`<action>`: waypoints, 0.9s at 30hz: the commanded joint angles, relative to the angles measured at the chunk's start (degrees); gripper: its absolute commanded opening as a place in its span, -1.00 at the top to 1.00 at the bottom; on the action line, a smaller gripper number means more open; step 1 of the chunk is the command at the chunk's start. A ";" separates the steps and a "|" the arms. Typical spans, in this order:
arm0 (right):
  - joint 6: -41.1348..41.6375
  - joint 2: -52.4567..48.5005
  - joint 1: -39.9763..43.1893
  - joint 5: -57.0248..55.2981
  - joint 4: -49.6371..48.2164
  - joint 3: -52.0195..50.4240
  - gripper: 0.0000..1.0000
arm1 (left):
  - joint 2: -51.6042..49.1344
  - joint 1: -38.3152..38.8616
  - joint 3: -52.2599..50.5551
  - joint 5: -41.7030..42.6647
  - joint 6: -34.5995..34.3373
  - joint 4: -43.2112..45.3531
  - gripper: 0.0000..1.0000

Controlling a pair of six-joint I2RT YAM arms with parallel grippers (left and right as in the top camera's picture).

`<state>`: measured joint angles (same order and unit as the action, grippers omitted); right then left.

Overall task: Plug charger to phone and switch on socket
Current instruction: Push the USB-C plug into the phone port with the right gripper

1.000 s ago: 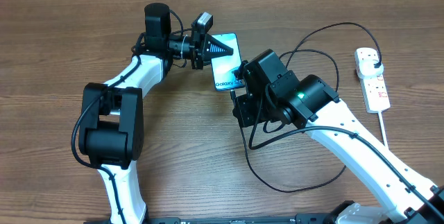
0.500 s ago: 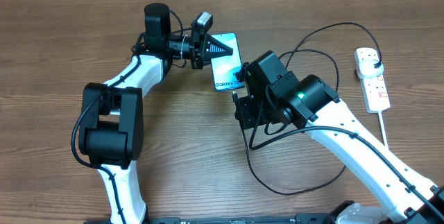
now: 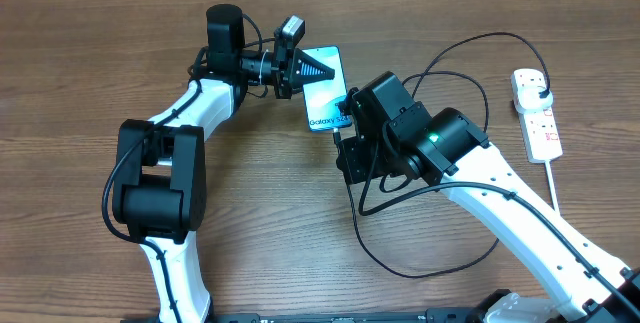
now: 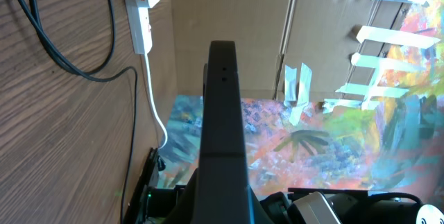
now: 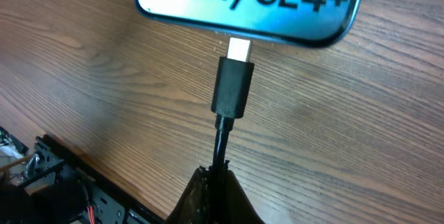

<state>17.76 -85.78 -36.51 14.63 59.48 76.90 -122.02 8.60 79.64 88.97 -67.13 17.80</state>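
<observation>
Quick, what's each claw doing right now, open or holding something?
Left gripper: closed on the phone.
Right gripper: closed on the charger cable, just behind its connector.

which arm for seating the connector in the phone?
Right. The right gripper grips the charger just behind its connector, whose metal tip sits at the phone's bottom edge, partly showing. The left gripper is at the phone's far end, apparently bracing it.

The phone (image 5: 250, 5) shows a pale blue screen with dark lettering (black rim). The charger (image 5: 232, 89) is black, its tip silvery. The socket (image 3: 537, 115) is white with red switches; the surface (image 3: 270, 233) is brown wood-grain.
</observation>
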 commanded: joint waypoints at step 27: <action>-1.73 0.42 -0.13 0.96 -0.61 -0.20 0.92 | 0.52 0.70 1.16 -0.90 -2.08 0.26 0.92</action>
<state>17.47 -85.78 -36.51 15.20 59.18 76.90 -122.02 8.64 79.64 88.27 -68.71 17.80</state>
